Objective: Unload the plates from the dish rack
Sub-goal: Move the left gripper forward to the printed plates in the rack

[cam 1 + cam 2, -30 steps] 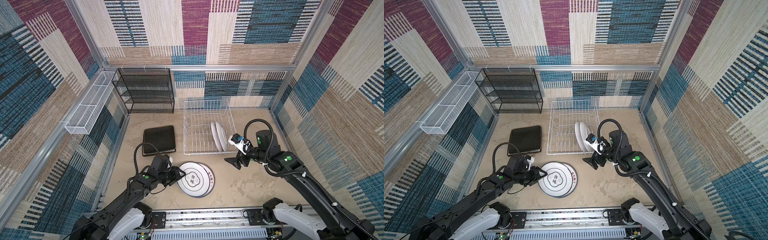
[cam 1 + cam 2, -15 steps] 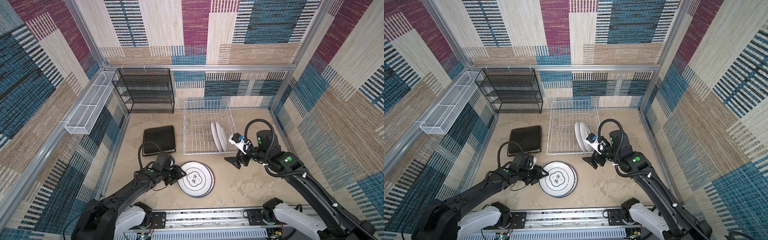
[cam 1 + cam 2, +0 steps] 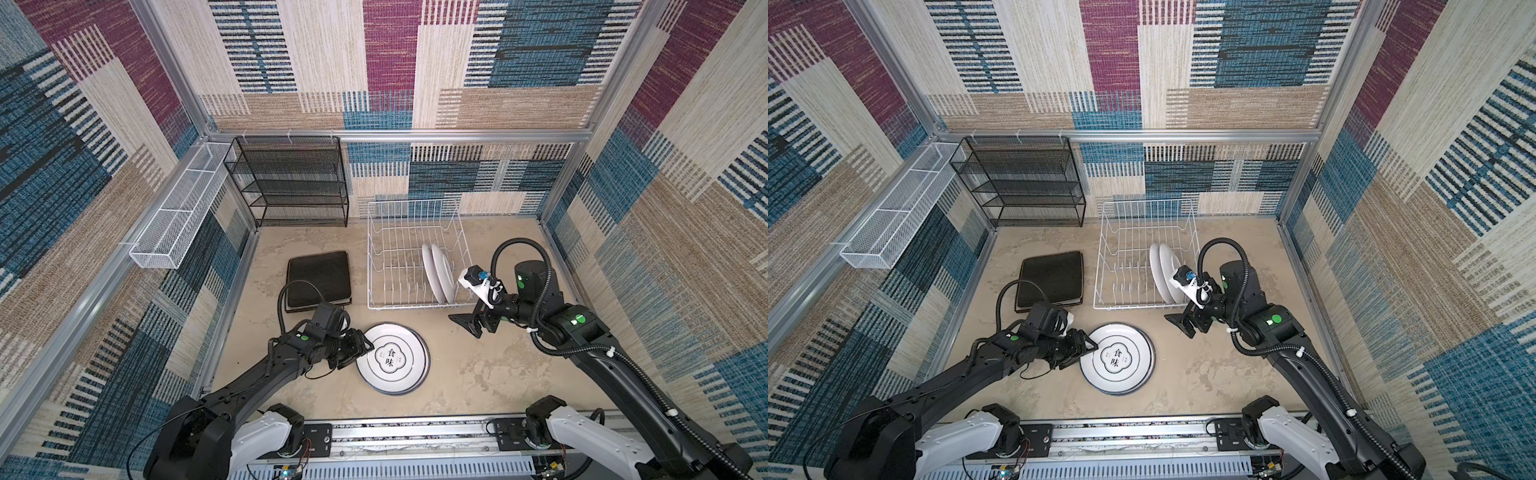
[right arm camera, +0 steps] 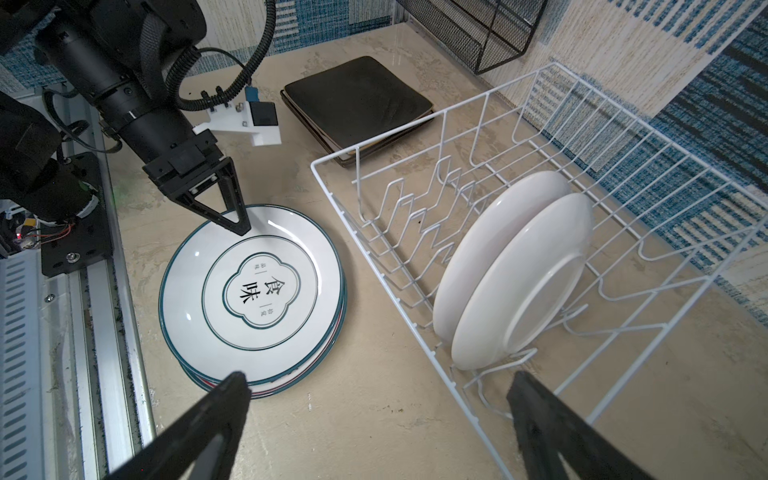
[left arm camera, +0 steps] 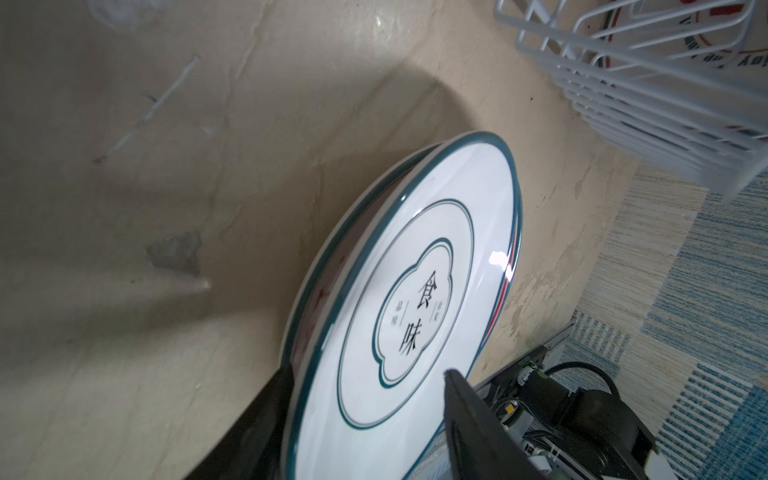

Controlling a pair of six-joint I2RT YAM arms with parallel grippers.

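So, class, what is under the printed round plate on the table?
A second round plate lies beneath the printed plate; only its rim, with red marks, peeks out. Its centre is covered, so its design cannot be seen.

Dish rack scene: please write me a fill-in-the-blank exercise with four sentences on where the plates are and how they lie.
The dish rack holds ___ round white plates on edge.
The square plates are stacked with their ___ backs up.
The stacked round plates lie face ___ on the table.
The right end effector is ___ and holds nothing.
Missing words: two; black; up; open.
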